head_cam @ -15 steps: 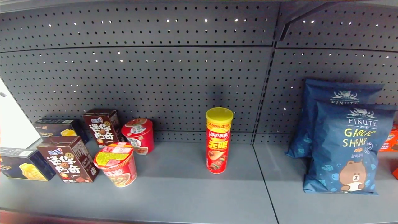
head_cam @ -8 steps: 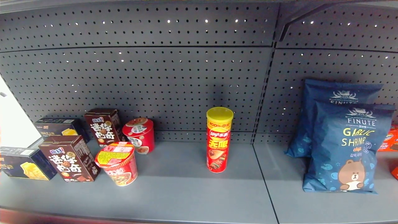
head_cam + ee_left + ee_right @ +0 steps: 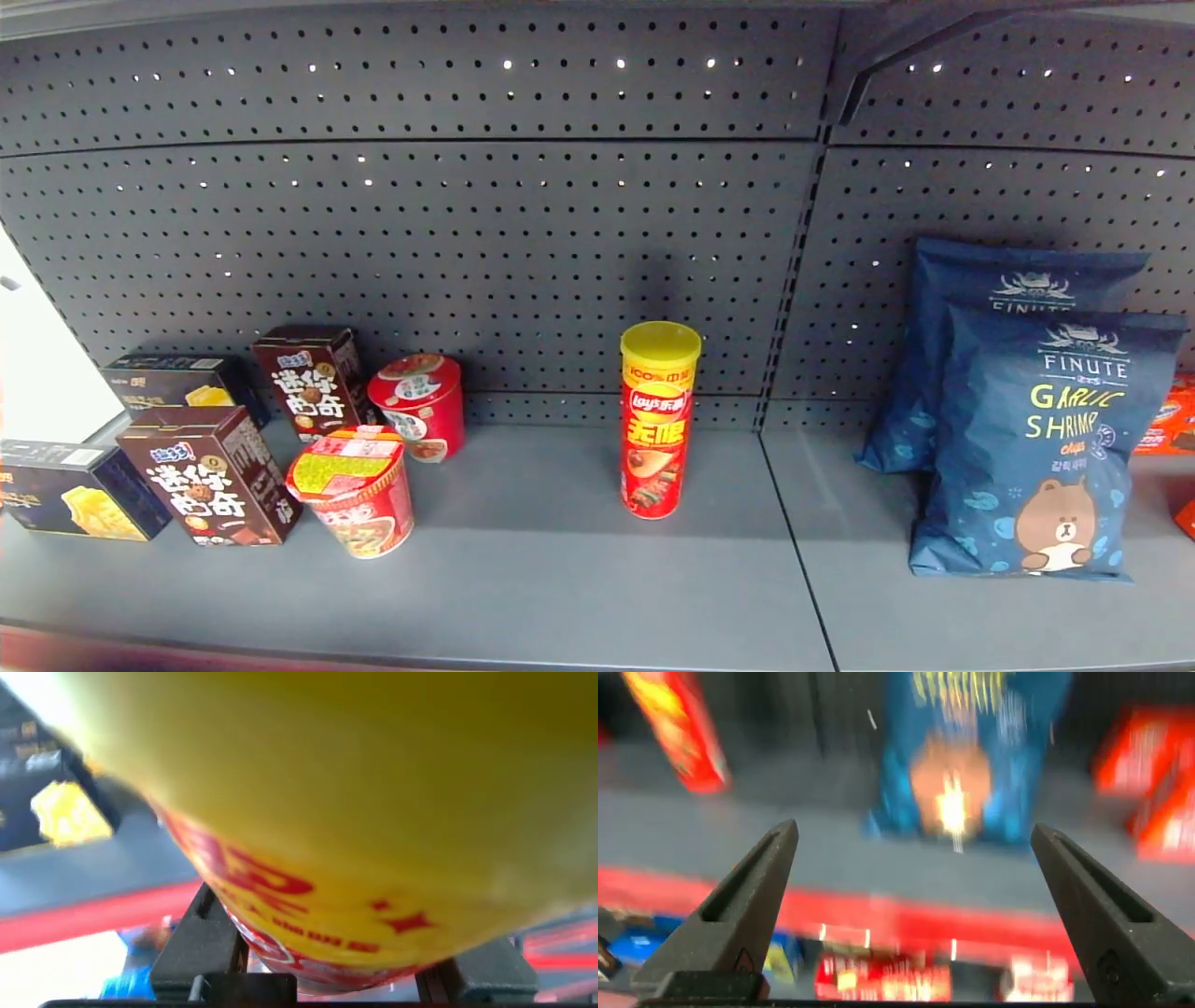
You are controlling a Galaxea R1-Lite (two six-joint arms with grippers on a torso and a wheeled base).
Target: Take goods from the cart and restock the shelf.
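Right hand [image 3: 915, 831]: pair of matte black fingers [image 3: 738, 919], broad at the root and tapering to blunt wedge tips. Flat inner faces, slightly greyer, each with a shallow recessed panel along its length. Small pale embossed mark near each root. Thin black crossbar [image 3: 878, 1002] joining the two roots. Left hand [image 3: 327, 957]: same matte black finish; angular, bevelled-edged finger roots on a straight black bar of like make, with faint seam lines at the joints.
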